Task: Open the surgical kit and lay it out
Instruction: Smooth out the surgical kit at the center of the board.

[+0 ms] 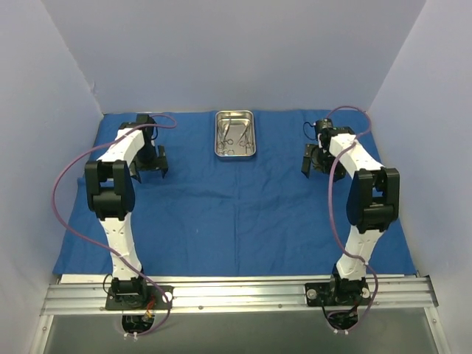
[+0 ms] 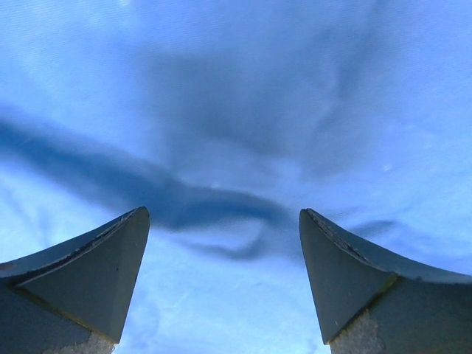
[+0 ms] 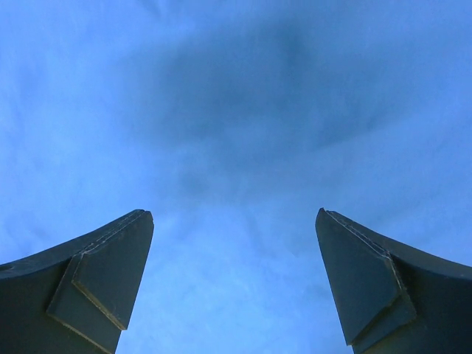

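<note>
The blue wrap [image 1: 236,221] lies open over the counter, with the steel tray [image 1: 217,137] at the middle of the far edge; the instruments [image 1: 234,137] inside it are not laid out yet. The left gripper [image 1: 153,165] and the right gripper [image 1: 313,162] hang open and empty near the far corners.

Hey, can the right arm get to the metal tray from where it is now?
Probably yes: the right tool hangs open over bare cloth, and nothing lies between it and the tray.
</note>
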You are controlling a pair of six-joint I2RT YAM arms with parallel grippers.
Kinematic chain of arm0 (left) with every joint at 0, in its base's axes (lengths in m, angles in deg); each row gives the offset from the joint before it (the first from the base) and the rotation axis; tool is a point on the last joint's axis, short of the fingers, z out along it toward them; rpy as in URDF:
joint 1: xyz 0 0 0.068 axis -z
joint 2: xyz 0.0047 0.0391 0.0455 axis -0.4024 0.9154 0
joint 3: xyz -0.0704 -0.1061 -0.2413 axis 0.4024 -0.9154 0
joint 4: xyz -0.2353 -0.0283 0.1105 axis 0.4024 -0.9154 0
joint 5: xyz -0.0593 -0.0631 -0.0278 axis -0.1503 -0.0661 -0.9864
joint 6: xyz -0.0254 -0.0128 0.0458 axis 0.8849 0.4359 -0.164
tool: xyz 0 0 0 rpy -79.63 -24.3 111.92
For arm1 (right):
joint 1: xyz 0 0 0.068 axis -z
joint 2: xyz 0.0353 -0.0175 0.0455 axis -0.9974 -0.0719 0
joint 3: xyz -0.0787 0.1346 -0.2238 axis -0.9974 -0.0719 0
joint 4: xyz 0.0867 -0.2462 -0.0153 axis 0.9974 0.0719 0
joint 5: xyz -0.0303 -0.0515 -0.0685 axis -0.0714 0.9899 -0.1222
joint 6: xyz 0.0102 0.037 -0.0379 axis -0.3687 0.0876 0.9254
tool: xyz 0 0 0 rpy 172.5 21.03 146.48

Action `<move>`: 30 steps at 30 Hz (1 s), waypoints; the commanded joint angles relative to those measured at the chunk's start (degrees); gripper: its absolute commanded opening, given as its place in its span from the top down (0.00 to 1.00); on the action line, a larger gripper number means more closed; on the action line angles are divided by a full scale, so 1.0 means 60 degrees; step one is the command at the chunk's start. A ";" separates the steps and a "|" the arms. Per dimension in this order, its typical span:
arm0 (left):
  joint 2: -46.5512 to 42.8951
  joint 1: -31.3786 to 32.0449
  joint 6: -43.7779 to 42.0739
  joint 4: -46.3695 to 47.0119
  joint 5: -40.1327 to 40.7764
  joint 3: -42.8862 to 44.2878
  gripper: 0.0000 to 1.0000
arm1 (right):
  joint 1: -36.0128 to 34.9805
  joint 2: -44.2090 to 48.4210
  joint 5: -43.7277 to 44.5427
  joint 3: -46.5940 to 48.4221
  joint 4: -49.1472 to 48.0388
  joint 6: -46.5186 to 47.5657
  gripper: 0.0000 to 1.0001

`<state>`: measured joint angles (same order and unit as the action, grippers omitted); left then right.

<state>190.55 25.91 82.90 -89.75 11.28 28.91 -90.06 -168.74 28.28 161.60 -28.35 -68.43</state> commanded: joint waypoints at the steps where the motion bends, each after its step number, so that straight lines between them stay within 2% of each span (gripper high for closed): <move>1: -0.1115 -0.0231 0.0071 0.0007 0.0595 -0.0790 0.09 | -0.0196 0.0704 0.0166 -0.0814 0.0141 0.0073 0.00; 6: -0.3194 -0.0260 0.0729 0.0228 0.0333 -0.3221 0.08 | -0.0473 0.2139 -0.0623 -0.1985 0.0068 0.0043 0.00; 7: -0.3416 -0.0289 0.0891 0.0329 0.0013 -0.4052 0.08 | -0.0547 0.2229 -0.0814 -0.2422 0.0010 0.0028 0.01; 10: -0.3916 -0.0318 0.1360 0.0957 -0.0559 -0.5373 0.09 | -0.1072 0.2347 -0.0817 -0.3185 -0.0605 -0.0162 0.01; 19: -0.3404 -0.0304 0.1888 0.0990 -0.1045 -0.6549 0.09 | -0.1353 0.1658 -0.0333 -0.5180 -0.1266 -0.1171 0.02; 21: -0.3506 -0.0319 0.1976 0.1004 -0.1089 -0.6885 0.09 | -0.1383 0.1571 -0.0026 -0.5050 -0.0857 -0.1421 0.02; 25: -0.3550 -0.0318 0.2326 0.0539 -0.1279 -0.7005 0.09 | -0.0914 0.1322 -0.0931 -0.5341 -0.0096 -0.1889 0.03; 30: -0.4222 -0.0304 0.2547 0.0185 -0.1310 -0.7166 0.10 | -0.0899 0.2550 -0.0920 -0.5826 0.0534 -0.2271 0.03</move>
<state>167.62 23.89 96.25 -85.71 3.37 -12.71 -95.22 -155.17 19.21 130.91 -35.98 -79.71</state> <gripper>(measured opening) 0.905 0.970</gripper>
